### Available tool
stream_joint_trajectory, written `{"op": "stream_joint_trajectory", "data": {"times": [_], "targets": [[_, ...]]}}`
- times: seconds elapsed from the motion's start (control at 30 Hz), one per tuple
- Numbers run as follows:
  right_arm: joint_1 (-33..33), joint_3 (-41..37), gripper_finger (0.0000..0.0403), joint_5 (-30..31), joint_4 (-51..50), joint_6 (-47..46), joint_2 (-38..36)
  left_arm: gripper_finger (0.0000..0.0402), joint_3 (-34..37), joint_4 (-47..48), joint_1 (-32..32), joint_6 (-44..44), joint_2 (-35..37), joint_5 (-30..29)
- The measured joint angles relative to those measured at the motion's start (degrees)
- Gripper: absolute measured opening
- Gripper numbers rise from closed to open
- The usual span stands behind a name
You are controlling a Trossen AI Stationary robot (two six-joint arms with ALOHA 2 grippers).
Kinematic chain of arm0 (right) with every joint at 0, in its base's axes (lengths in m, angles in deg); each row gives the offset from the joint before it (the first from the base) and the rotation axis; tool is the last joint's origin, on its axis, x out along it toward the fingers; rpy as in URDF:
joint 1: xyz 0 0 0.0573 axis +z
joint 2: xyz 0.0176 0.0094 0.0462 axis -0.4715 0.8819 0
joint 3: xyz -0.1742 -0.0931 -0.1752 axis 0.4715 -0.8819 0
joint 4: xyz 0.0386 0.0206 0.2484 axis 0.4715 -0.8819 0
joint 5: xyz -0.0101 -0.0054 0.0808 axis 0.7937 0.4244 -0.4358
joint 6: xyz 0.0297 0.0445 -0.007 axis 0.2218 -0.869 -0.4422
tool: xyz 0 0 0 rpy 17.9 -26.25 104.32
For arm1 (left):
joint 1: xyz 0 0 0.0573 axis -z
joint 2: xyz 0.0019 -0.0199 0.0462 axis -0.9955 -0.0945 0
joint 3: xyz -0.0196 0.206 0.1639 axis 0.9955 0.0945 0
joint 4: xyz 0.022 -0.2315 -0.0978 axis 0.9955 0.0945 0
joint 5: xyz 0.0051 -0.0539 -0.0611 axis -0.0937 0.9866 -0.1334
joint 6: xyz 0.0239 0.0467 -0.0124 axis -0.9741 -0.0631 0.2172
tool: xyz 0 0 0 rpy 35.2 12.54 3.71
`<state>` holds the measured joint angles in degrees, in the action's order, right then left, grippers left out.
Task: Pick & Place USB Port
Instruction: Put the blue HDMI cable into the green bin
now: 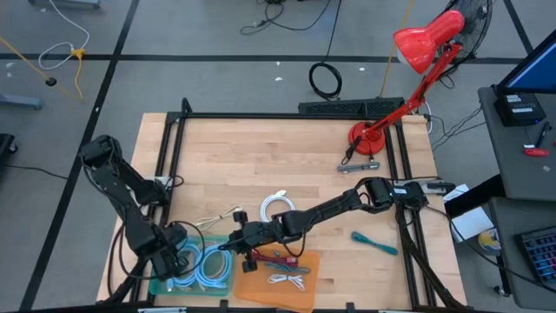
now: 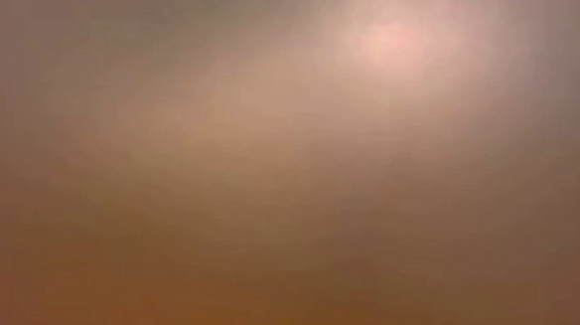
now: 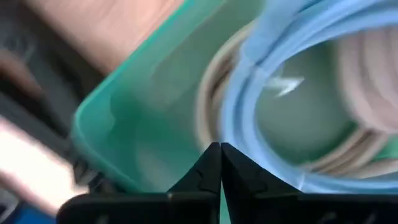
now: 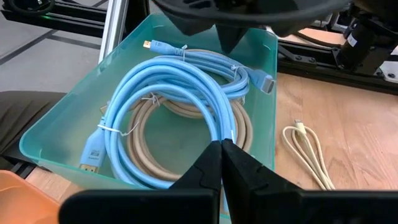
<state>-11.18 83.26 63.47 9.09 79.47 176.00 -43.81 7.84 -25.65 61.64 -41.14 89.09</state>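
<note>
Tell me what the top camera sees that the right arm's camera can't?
Only the high view shows the red lamp, the orange tray, the white cable coiled mid-table, the teal cable and both whole arms. Only the right wrist view shows the cables clearly: a blue cable over a beige cable, with its shut right gripper in front. Both show the green bin, the cream cable beside it and the left gripper over the bin.

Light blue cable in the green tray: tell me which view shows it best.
The right wrist view: the whole light blue cable lies coiled in the green tray. The left wrist view shows only a blurred loop, the high view a small coil, the low view nothing.
</note>
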Motion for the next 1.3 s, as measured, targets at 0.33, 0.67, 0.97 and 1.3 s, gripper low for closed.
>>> {"op": "stream_joint_trajectory", "data": {"times": [0.33, 0.67, 0.97, 1.3], "targets": [[0.0, 0.0, 0.0, 0.0, 0.1, -0.2, 0.0, 0.0003, 0.0, -9.9, -0.2, -4.6, 1.1, -8.8], [0.0, 0.0, 0.0, 0.0, 0.0, -0.2, 0.0, 0.0009, 0.0, -14.0, -0.5, -9.1, -6.7, -2.4], [0.0, 0.0, 0.0, 0.0, 0.0, -0.2, 0.0, 0.001, -0.1, -5.1, 1.5, -3.4, -8.7, 9.1], [0.0, 0.0, 0.0, 0.0, 0.0, -0.2, 0.0, 0.001, -0.1, -5.5, 2.0, -1.9, -8.4, 8.8]]}}
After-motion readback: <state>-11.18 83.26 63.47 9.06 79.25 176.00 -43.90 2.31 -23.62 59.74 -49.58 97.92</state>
